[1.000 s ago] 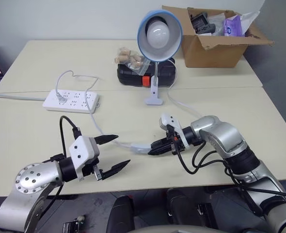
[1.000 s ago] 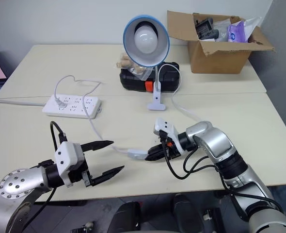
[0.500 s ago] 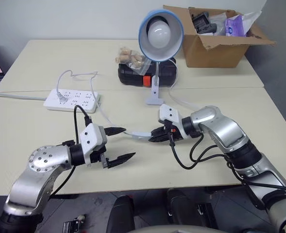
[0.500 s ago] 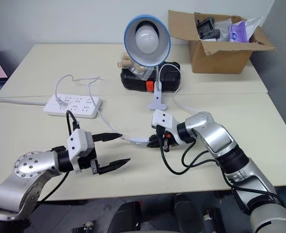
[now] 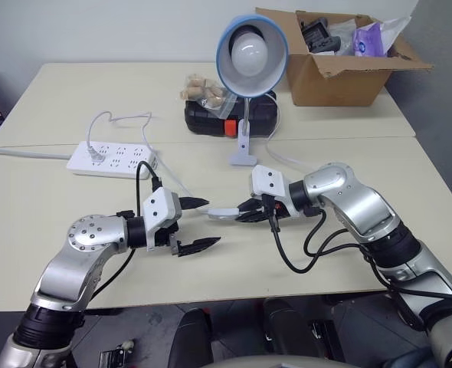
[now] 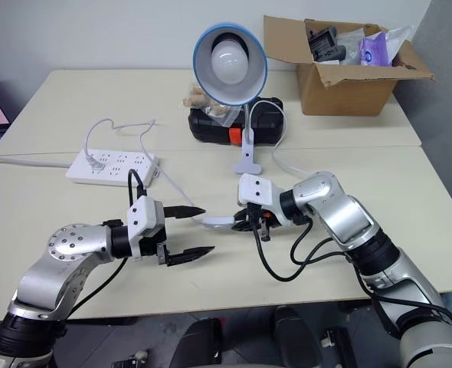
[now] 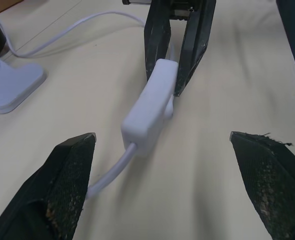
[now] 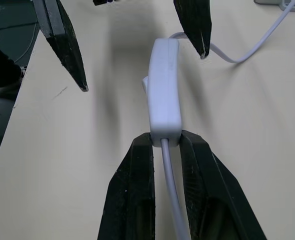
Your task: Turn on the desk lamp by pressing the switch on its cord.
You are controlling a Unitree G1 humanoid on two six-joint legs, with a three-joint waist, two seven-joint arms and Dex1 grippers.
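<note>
Switch [image 7: 148, 107] held above table [image 5: 50, 230], one end pinched by closed right gripper [image 5: 245, 214]; left gripper [image 5: 201, 223] spread wide around free end. Judged light, rigid, smooth; cord [image 8: 168, 182] limp. Rocker best squeezed mid-body.

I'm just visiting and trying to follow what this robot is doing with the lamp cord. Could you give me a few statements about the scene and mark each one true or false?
1. The right gripper is shut on the switch. True.
2. The left gripper is clamped on the switch. False: its fingers stand wide open, apart from the switch on either side.
3. The cord runs to the power strip. True.
4. The desk lamp lies tipped over on the table. False: it stands upright on its clip base.
5. The cardboard box sits beside the power strip. False: it sits at the far right corner.
</note>
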